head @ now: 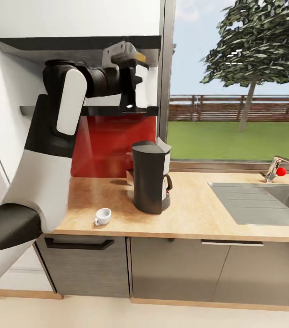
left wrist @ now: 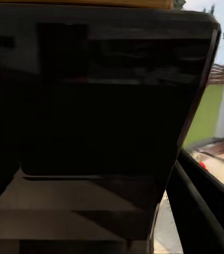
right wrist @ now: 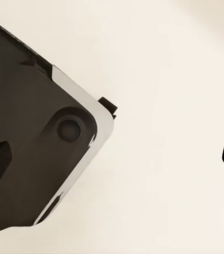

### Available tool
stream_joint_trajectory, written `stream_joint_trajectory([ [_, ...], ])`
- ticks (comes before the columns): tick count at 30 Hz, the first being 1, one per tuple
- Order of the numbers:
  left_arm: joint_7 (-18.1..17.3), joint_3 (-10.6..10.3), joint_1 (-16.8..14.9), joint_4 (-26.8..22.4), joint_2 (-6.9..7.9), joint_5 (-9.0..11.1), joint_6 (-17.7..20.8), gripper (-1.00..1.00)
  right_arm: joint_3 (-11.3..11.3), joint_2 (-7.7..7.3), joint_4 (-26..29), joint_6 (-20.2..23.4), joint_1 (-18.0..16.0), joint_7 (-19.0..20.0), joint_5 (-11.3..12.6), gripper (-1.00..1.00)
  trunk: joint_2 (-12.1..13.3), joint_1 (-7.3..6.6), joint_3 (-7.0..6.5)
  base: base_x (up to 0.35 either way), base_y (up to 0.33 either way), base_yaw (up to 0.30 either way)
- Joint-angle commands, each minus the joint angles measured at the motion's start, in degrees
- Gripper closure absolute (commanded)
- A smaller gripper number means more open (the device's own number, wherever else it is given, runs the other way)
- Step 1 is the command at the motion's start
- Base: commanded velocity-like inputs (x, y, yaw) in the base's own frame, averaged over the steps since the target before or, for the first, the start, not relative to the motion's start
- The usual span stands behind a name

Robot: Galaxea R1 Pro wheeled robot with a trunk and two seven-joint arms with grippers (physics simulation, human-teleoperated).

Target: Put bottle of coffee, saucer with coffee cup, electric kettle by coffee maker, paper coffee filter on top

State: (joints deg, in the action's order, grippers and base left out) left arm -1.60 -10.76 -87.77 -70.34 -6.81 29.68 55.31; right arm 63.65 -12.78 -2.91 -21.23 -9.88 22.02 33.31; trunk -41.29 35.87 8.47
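We've got the left pincer (head: pixel 133 86) clamped on the coffee bottle (head: pixel 137 79) just above the shelf (head: pixel 94 110), presumably to carry it down beside the coffee maker (head: pixel 149 182).

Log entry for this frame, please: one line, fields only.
left hand: at kitchen shelf, around bottle of coffee | coffee maker: on kitchen countertop | coffee cup: on countertop, no saucer

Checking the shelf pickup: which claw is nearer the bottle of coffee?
Left. The left claw is up at the kitchen shelf, around the bottle of coffee. The right claw isn't near it; its wrist camera faces pale floor.
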Motion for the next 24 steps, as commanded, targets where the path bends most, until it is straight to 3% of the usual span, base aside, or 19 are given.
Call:
stream_joint_trajectory([
  [1,-1.35,0.03,0.91,-1.07,0.87,-0.26,0.41,1.0,0.39,0.01,-0.17,-0.24,-0.06,0.41,0.61,-1.0,-0.08,0.01,0.09,0.0,0.0,0.0],
  [2,-5.81,-0.46,2.39,-2.77,3.55,-0.27,0.67,1.0,0.4,0.01,-0.17,-0.23,-0.06,0.4,0.61,-1.0,-0.08,0.01,0.09,0.0,0.0,0.0],
  [4,-11.47,-1.63,3.39,-4.0,6.77,-0.29,0.83,1.0,0.41,0.0,-0.17,-0.23,-0.06,0.4,0.61,-1.0,-0.08,0.01,0.09,0.0,0.0,0.0],
  [5,-16.16,-3.0,4.03,-4.99,9.6,-0.3,0.93,1.0,0.41,-0.02,-0.17,-0.23,-0.06,0.39,0.61,-1.0,-0.08,0.01,0.09,0.0,0.0,0.0],
  [7,-19.9,-4.25,4.47,-6.19,12.25,-0.31,1.0,1.0,0.38,-0.03,-0.17,-0.22,-0.06,0.39,0.61,-1.0,-0.08,0.01,0.09,0.0,0.0,0.0],
  [8,-22.49,-5.11,5.04,-7.52,14.43,-0.31,1.04,1.0,0.38,-0.04,-0.17,-0.22,-0.06,0.39,0.61,-1.0,-0.08,0.01,0.09,0.0,0.0,0.0],
  [12,-25.75,-6.01,7.04,-10.43,18.01,-0.32,1.09,1.0,0.4,-0.04,-0.17,-0.22,-0.06,0.39,0.61,-1.0,-0.08,0.01,0.09,0.0,0.0,0.0],
  [13,-27.21,-6.24,8.1,-11.77,19.64,-0.32,1.1,1.0,0.41,-0.03,-0.17,-0.22,-0.06,0.39,0.61,-1.0,-0.08,0.01,0.09,0.0,0.0,0.0],
  [17,-30.88,-6.48,10.16,-13.78,22.68,-0.32,1.05,1.0,0.42,-0.03,-0.17,-0.22,-0.06,0.39,0.61,-1.0,-0.08,0.01,0.09,0.0,0.0,0.0],
  [18,-33.1,-6.54,11.22,-14.46,24.25,-0.32,0.99,1.0,0.42,-0.04,-0.17,-0.22,-0.06,0.39,0.61,-1.0,-0.08,0.01,0.09,0.0,0.0,0.0],
  [21,-36.42,-6.59,12.93,-15.08,26.9,-0.32,0.81,1.0,0.4,-0.05,-0.17,-0.22,-0.06,0.39,0.61,-1.0,-0.08,0.01,0.09,0.0,0.0,0.0],
  [22,-39.41,-6.61,14.45,-15.41,29.37,-0.32,0.23,1.0,0.38,-0.05,-0.17,-0.22,-0.06,0.42,0.61,-1.0,-0.08,0.01,0.09,0.0,0.0,0.0],
  [24,-40.96,-6.62,15.25,-15.55,30.67,-0.34,-0.39,1.0,0.4,-0.05,-0.17,-0.22,-0.06,0.41,0.61,-1.0,-0.08,0.01,0.09,0.0,0.0,0.0],
])
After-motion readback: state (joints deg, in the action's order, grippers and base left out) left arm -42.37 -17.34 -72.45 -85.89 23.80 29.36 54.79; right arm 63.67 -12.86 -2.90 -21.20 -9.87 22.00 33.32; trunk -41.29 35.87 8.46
